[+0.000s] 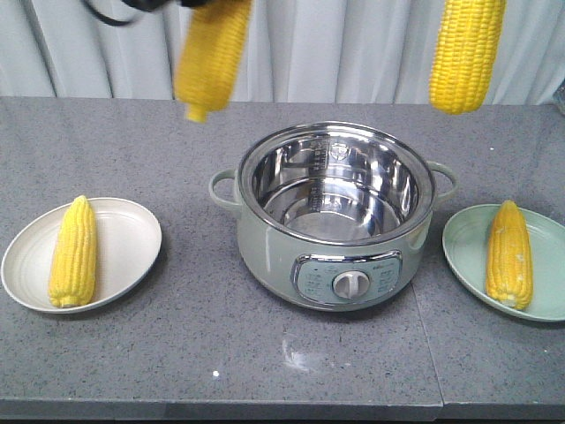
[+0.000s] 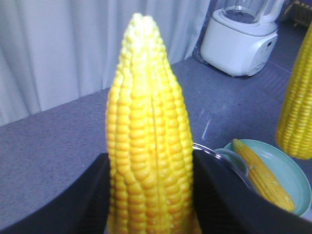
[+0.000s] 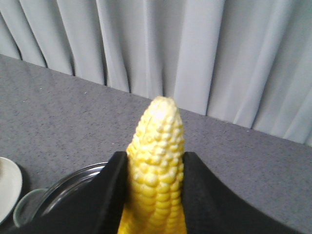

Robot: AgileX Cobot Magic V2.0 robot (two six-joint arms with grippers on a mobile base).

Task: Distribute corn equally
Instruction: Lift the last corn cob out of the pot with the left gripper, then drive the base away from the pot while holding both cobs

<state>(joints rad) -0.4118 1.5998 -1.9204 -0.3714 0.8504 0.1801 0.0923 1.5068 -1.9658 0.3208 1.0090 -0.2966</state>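
- One bright-yellow corn cob (image 1: 212, 55) is clenched in the left end effector (image 2: 151, 195), a second cob (image 1: 466, 53) in the right end effector (image 3: 156, 190), both above the grey bench (image 1: 265, 353).
- A third cob (image 1: 73, 253) lies on the round cream plate (image 1: 128, 238), a fourth cob (image 1: 509, 254) on the green plate (image 1: 466, 243).

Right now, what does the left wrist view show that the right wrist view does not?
Only the left wrist view: the green plate with a lying cob, a white blender, and the right cob at the edge. Only the right wrist view: the white plate's rim. Both: the pot, counter, curtain, and a held cob: the left hand grips the left cob, the right hand its own.
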